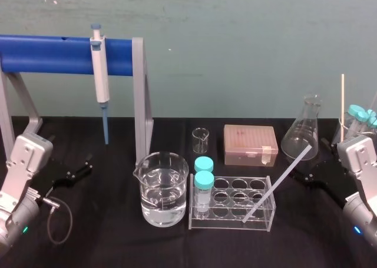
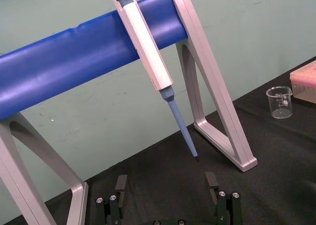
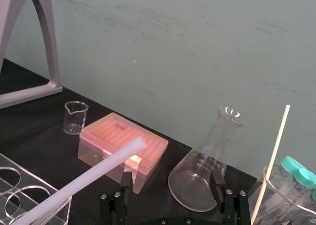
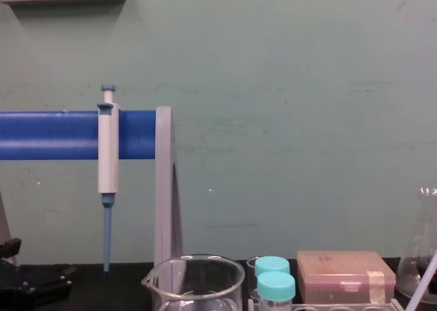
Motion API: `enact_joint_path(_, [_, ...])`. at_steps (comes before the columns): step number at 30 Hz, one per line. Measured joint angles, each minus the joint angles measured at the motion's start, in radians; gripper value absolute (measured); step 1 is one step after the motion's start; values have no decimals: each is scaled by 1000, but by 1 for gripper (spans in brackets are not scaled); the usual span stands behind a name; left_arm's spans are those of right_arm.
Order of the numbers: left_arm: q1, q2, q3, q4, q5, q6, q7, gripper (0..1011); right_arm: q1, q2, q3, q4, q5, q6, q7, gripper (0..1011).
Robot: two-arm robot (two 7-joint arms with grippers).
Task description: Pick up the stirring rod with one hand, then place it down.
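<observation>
**Bench layout, head view with wrist and chest details.** The stirring rod (image 1: 277, 184), a thin, straight, whitish translucent rod, leans tilted in the clear acrylic tube rack (image 1: 232, 204). Its lower end sits in a front right-hand cell and its upper end points toward the conical glass flask (image 1: 303, 132).

The right gripper (image 1: 306, 172) rests low on the black table (image 1: 112, 238) near the rod's upper end without touching it. Its jaws are spread and hold nothing. The left gripper (image 1: 82, 166) lies at the table's left side, well apart from the rack, with its jaws likewise spread and empty.

Bare black surface lies between the left gripper and the large glass beaker (image 1: 160, 188), which holds clear liquid. More bare surface runs along the front edge before the rack.

Two teal-capped tubes (image 1: 204, 175) stand in the rack's left column, just beside the beaker. Behind the rack stand a small beaker (image 1: 201, 139) and a pink rectangular tip box (image 1: 250, 144). A white pipette (image 1: 100, 73) with a blue tip hangs upright from the blue bar (image 1: 47, 55) of a grey-legged stand at rear left.
</observation>
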Motion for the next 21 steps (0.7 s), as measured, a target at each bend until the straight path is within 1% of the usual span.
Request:
enact_joint_path(3, [0,0,0,0,0,0,0,1000,-4,-3,16,-5,11,0,17,1003])
enact_joint_path(6, [0,0,0,0,0,0,0,1000,-20,3,37,-31,34,10,36,1003])
enact_joint_path(7, [0,0,0,0,0,0,0,1000,-32,10,48,-47,51,21,48,1003])
enact_joint_path(10, [0,0,0,0,0,0,0,1000,-59,26,69,-83,78,45,68,1003])
enact_joint_path(11, [0,0,0,0,0,0,0,1000,-80,39,82,-108,95,63,79,1003])
enact_joint_path(13, [0,0,0,0,0,0,0,1000,-103,54,94,-137,108,87,87,1003])
enact_joint_path(14, [0,0,0,0,0,0,0,1000,-128,72,107,-168,119,111,94,1003])
enact_joint_path(17, [0,0,0,0,0,0,0,1000,-164,96,126,-208,136,146,104,1003])
enact_joint_path(19, [0,0,0,0,0,0,0,1000,-216,130,156,-263,165,185,124,1003])
enact_joint_path(20, [0,0,0,0,0,0,0,1000,-229,138,164,-277,175,195,129,1003])
enact_joint_path(21, [0,0,0,0,0,0,0,1000,-229,138,164,-277,175,195,129,1003])
